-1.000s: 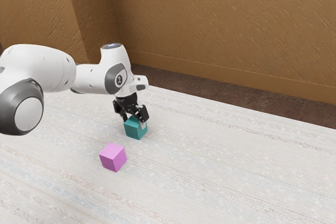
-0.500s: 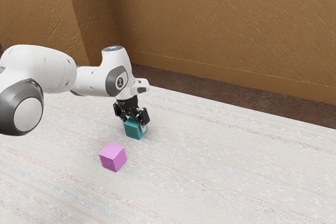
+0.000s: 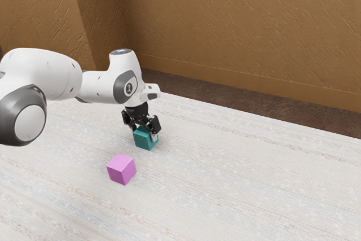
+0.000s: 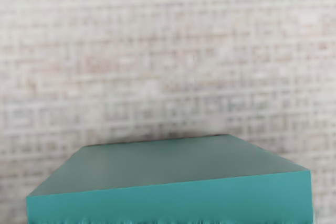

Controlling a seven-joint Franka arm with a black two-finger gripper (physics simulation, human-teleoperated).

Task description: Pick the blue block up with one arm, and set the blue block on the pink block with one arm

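Note:
The blue block (image 3: 145, 140), teal in colour, sits on the table. My gripper (image 3: 143, 130) stands straight over it, and its two black fingers press the block's upper part from both sides, so it is shut on the block. In the wrist view the blue block (image 4: 173, 182) lies close under my hand, its top face and one side showing. The pink block (image 3: 122, 169) rests on the table a short way in front of the blue one, toward the exterior view's lower left, apart from it and from my gripper.
The pale woven table top (image 3: 242, 179) stretches wide toward the exterior view's right and front. Its far edge (image 3: 265, 114) meets a dark floor strip below the brown wall. My white arm (image 3: 67, 83) comes in from the exterior view's left.
My hand has sunk a little lower over the blue block and the fingers have drawn in against its sides. Both blocks lie where they were.

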